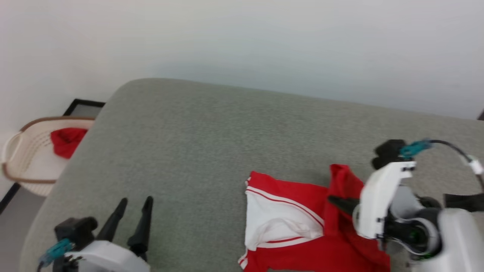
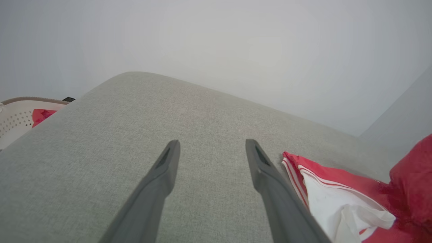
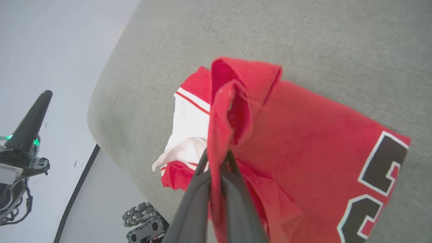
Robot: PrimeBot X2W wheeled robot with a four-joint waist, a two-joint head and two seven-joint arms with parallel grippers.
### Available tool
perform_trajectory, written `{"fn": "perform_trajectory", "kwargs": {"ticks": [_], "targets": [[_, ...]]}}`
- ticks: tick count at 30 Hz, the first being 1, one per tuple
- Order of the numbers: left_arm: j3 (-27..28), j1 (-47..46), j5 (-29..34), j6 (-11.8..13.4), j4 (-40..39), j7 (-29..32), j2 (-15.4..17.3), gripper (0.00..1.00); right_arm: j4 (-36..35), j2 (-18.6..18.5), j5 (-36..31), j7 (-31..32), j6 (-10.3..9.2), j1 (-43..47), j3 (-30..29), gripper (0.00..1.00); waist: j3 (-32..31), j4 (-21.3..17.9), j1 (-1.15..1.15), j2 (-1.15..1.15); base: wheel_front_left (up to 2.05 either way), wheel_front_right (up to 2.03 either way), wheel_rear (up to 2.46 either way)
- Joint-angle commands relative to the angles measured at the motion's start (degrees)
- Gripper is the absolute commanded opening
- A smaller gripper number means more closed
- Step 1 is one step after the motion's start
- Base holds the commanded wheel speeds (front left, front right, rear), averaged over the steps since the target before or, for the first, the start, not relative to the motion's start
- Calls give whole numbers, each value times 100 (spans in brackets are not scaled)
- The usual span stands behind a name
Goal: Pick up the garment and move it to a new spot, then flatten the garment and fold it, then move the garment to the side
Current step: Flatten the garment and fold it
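Cloth is bunched in the right pincer (image 3: 216,158), whose two dark fingers are clamped tight on a raised red fold of the garment (image 1: 295,196). The shirt lies crumpled at the lower right of the head view, on the grey table (image 1: 189,132), with one white sleeve showing on its left side. The left pincer (image 1: 136,204) sits at the lower left, fingers spread wide and holding nothing, well apart from the shirt. To my eye laying the fold over to the left comes next. I'd lay it steadily over onto the shirt, then let it go, gripping firmly until then, since one thin fold could slip. A basket (image 1: 22,151) holding a small red cloth (image 1: 66,139) stands at the far left; leave that alone.
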Motion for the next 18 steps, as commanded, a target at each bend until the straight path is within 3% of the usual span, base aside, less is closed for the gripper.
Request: {"fn": "perform_trajectory", "kwargs": {"ticks": [1, 6, 18], "targets": [[-26, -72, 45, -33, 37, -2, -30, 100, 122, 22, -37, -116, -5, -115, 100, 0, 29, 199, 0, 0, 0, 0, 0], [-132, -298, 39, -109, 199, -18, -203, 100, 932, 28, 230, -668, -4, -427, 750, 0, 85, 417, 0, 0, 0, 0, 0], [-242, -599, 33, -270, 589, -112, -418, 100, 2385, 27, -249, -1672, -4, -1118, 2357, 0, 191, 609, 0, 0, 0, 0, 0]]}}
